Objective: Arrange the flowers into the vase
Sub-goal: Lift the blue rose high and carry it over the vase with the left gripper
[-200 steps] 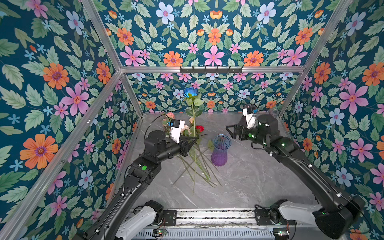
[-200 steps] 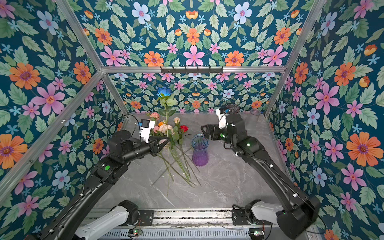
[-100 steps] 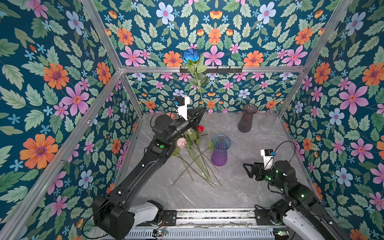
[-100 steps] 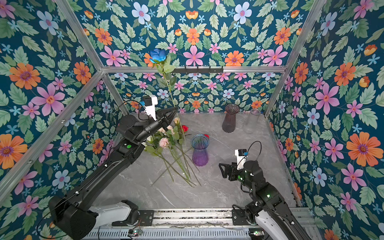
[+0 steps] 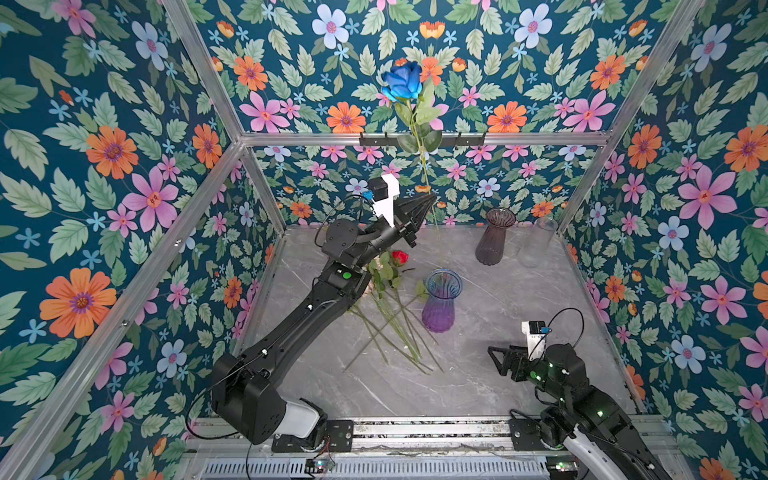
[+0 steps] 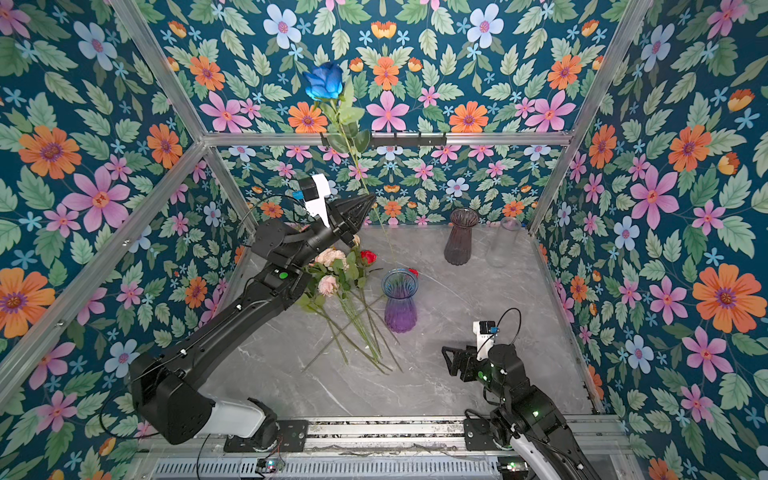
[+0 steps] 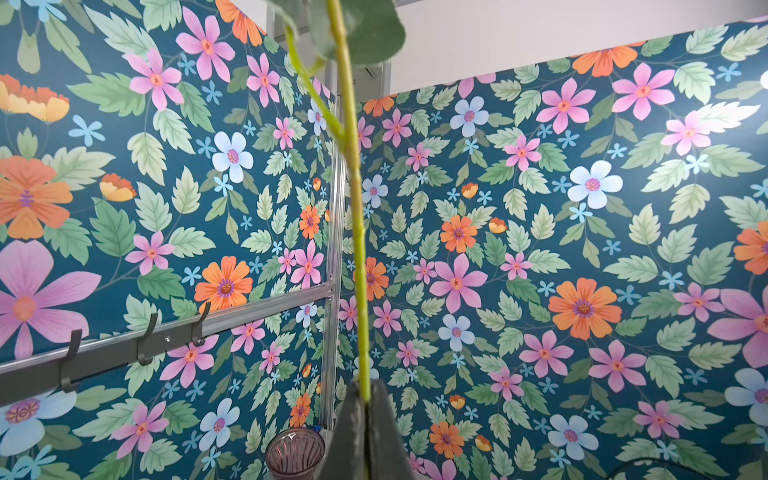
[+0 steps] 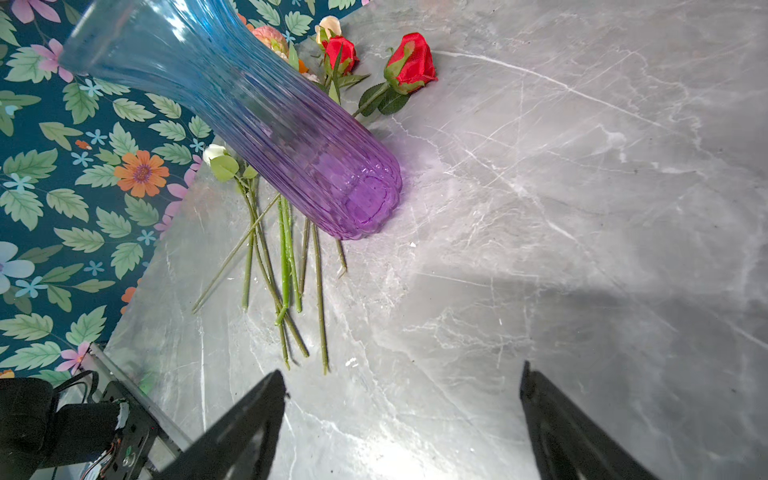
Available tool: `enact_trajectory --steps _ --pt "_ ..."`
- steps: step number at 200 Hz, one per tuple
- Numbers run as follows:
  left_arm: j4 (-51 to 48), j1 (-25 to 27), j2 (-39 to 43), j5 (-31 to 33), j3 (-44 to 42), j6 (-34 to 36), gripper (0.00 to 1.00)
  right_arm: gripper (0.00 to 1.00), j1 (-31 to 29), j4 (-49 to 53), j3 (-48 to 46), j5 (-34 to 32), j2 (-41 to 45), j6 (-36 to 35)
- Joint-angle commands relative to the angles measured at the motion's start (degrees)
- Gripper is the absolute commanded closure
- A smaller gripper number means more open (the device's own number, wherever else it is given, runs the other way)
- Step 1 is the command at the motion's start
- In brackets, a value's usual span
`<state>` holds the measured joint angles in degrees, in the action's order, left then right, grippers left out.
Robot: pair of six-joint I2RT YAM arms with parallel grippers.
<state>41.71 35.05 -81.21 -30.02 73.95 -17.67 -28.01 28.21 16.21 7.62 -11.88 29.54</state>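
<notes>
Left gripper (image 5: pixel 430 200) was clamped on the blue rose (image 5: pixel 401 85), partway down its stem (image 5: pixel 424 166). In both top views it held the bloom upright, high above the blue-and-purple vase (image 5: pixel 441 301). The other flowers (image 5: pixel 386 299) lay heaped beside that vase on the marble table (image 5: pixel 519 299). Right gripper (image 5: pixel 497 360) hovered near the front, jaws apart, empty.

From the left wrist, only the fingertips pinched the stem.

From the right wrist, nothing steadied the vase. To my eye that top-heavy rose could swing, miss the mouth or topple the vase.

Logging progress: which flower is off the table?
The blue rose, its stem clamped in the left gripper, head up; the other flowers lie on the table beside the purple vase.
</notes>
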Motion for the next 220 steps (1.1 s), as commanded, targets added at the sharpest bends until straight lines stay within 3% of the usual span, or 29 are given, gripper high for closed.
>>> enact_trajectory --steps 1,58,70,91,112,137,168,220 --pt "2.4 1.2 1.2 0.9 -4.6 2.9 1.0 0.1 0.0 -2.3 -0.3 0.9 0.0 -0.1" --pt "3.1 3.0 2.9 5.8 -18.7 4.5 0.99 0.1 0.0 -2.8 -0.6 1.2 0.0 -0.3" --pt "0.9 3.6 2.6 9.4 -20.1 4.8 0.9 0.1 0.0 -2.9 -0.6 1.1 0.0 -0.3" --pt "-7.2 4.1 1.0 12.7 -18.8 5.4 0.57 0.1 0.0 -3.0 -0.7 1.0 -0.2 -0.3" --pt "-19.4 5.1 -0.4 14.2 -14.7 7.9 0.36 0.11 0.0 -3.1 -0.7 0.9 -0.6 -0.3" --pt "-31.0 5.9 1.3 18.7 -13.5 10.5 0.27 0.11 0.0 -3.3 -0.6 1.1 -1.1 -0.4" --pt "-43.8 5.9 5.7 21.2 -14.4 12.2 0.24 0.11 0.0 -3.5 -0.6 1.1 -1.7 -0.4" --pt "-43.3 5.9 18.3 21.0 -25.8 9.3 0.0 0.11 0.0 -4.0 -0.5 1.2 -2.7 -0.4"
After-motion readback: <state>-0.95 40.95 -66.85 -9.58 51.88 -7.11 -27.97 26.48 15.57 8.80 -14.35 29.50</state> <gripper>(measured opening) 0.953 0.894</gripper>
